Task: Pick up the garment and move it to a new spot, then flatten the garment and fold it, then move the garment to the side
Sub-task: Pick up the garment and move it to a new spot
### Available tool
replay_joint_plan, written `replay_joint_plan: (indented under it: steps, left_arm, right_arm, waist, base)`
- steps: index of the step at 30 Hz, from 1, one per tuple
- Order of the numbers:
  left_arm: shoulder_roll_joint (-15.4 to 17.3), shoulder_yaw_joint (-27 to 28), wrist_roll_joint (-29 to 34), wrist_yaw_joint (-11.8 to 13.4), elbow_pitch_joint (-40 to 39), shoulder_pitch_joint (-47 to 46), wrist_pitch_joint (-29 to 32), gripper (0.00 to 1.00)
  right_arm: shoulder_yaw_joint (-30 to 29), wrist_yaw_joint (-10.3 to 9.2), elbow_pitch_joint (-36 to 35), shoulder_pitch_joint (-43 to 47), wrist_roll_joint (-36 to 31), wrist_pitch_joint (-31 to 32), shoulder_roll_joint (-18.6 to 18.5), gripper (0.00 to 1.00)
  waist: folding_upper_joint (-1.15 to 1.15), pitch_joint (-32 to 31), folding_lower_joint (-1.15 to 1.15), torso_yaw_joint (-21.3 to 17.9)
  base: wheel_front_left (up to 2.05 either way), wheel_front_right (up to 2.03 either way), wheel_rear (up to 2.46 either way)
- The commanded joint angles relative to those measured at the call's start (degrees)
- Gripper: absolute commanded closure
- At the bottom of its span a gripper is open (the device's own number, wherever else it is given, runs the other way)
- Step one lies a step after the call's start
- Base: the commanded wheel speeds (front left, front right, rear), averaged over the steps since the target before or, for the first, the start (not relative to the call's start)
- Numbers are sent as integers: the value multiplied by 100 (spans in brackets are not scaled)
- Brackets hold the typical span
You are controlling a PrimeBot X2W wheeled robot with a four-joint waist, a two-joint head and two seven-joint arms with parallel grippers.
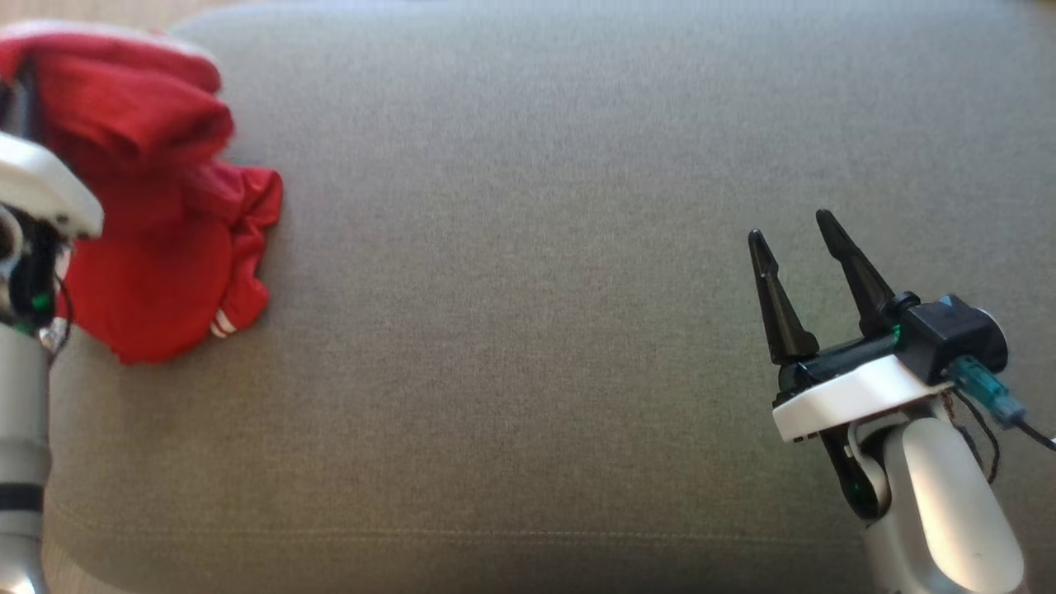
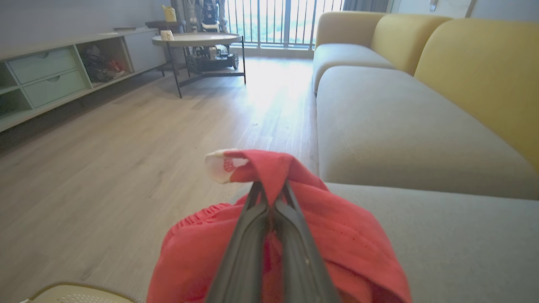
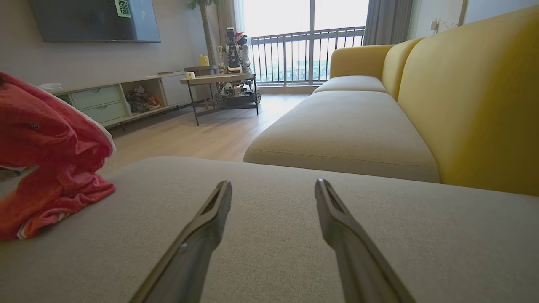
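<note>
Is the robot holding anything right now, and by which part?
The left end effector is shut on the red garment, pinching a bunched fold near its white edge. The right end effector is open, empty.

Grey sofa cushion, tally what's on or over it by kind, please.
Crumpled red fabric garment: 1
Black two-fingered claws: 2 (left claw shut on the garment, right claw open)
Total: 3
</note>
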Motion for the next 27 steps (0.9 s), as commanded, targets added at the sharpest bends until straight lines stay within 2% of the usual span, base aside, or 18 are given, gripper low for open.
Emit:
replay_joint_plan:
  steps: [1, 7, 13, 20, 22, 27]
  left_arm:
    - [307, 212, 39, 48, -301, -392, -135, 100]
    - [20, 120, 26, 150, -1039, -528, -435, 100]
    - [-506, -265, -56, 155, -1883, -410, -220, 100]
    - [-1251, -820, -164, 260, -2499, -174, 80, 100]
    - [-1366, -870, -197, 292, -2518, -129, 85, 100]
    - [-1756, -1290, -165, 451, -2385, 77, -82, 100]
  right_arm:
    - [142, -1, -144, -41, 54, -53, -23, 0]
    - [120, -1, -44, 19, 184, -65, -23, 0]
    - [3, -1, -70, 74, 280, -67, -23, 0]
    - [-123, -1, -188, -7, 323, -68, -23, 0]
    - [-127, -1, -215, -25, 335, -68, -23, 0]
    - [-119, -1, -416, -83, 390, -68, -23, 0]
  waist:
    - [0, -161, 0, 2]
    - [0, -488, 0, -69]
    - [0, -723, 0, -281]
    - [0, -680, 0, -839]
    - [0, -663, 0, -957]
    - [0, -521, 0, -1527]
  base:
    - [0, 0, 0]
    - [0, 0, 0]
    - [0, 0, 0]
    - [0, 0, 0]
    - [0, 0, 0]
    - [0, 0, 0]
